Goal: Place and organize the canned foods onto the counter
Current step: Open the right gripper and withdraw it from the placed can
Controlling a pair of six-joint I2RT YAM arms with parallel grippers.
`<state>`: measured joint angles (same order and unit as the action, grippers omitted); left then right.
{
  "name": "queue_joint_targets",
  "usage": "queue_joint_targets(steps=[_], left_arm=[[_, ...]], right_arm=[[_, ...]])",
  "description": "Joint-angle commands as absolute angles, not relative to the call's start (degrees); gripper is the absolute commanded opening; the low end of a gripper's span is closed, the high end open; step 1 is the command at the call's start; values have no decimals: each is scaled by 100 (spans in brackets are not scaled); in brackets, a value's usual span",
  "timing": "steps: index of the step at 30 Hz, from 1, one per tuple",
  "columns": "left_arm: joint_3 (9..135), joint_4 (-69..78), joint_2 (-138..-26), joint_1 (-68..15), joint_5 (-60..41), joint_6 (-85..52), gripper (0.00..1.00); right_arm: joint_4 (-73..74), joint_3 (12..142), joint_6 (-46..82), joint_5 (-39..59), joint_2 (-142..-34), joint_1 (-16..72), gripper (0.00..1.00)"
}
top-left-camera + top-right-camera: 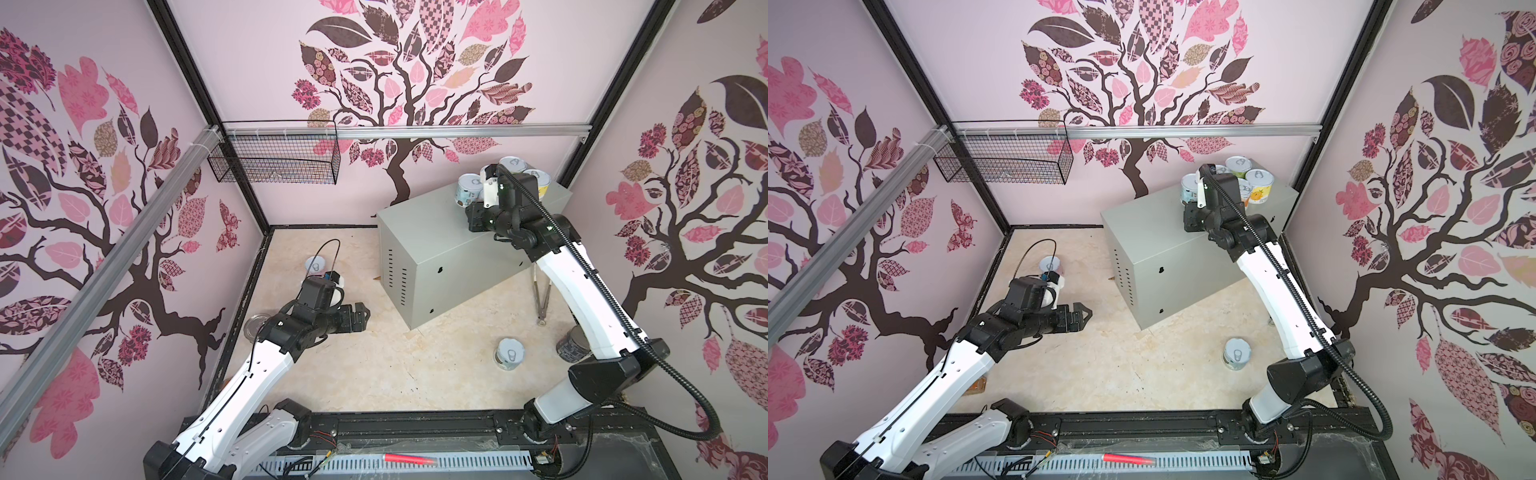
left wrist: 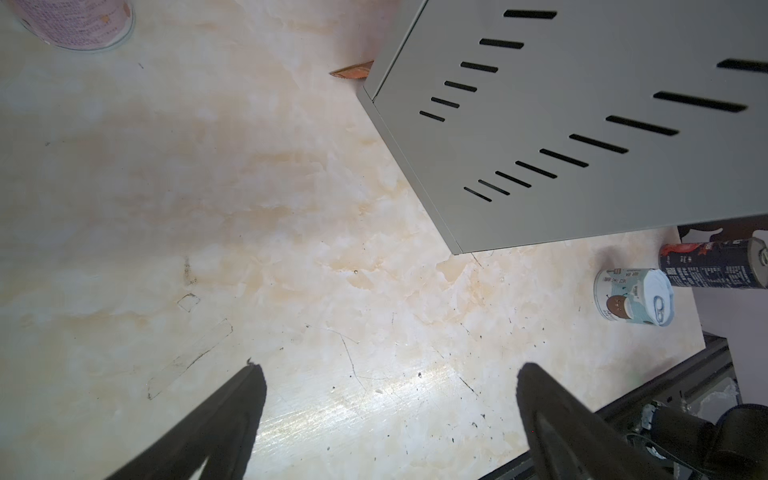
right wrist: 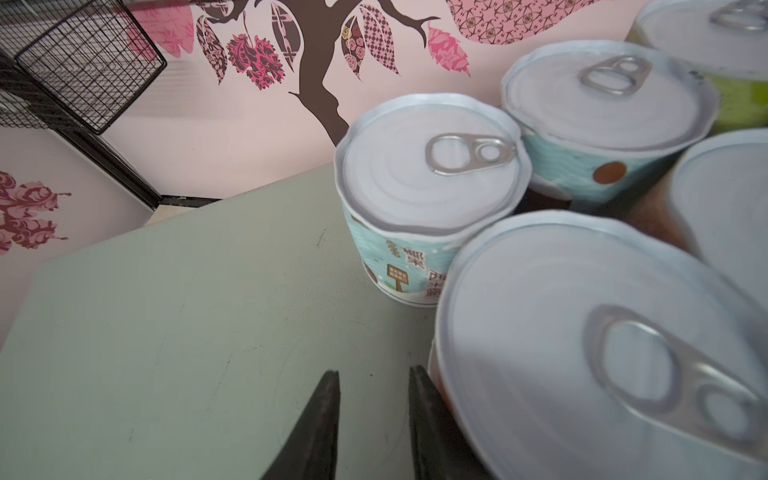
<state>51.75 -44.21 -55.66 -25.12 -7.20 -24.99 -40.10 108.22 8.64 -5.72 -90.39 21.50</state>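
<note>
A lab robot booth: tree-printed wall panels, aluminium rail, marble-look floor.

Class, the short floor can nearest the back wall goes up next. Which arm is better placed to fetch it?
Left: the left gripper hovers open and empty near that can; the right gripper is partly open over the counter.
</note>
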Motion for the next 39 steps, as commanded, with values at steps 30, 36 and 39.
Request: queue_joint_targets(steps=[30, 36, 39], left_arm=[[5408, -5120, -5301, -3623, 838, -2570, 98], [5284, -5447, -4799, -3653, 830, -2870, 98], [5247, -5558, -4537, -3979, 1226, -3076, 98]], right_arm=[[-5078, 9622, 1277, 405, -6833, 2109, 80], [-5212, 8719, 1291, 281, -6118, 2109, 100], [-5307, 8365, 1335, 179, -5826, 2112, 100]])
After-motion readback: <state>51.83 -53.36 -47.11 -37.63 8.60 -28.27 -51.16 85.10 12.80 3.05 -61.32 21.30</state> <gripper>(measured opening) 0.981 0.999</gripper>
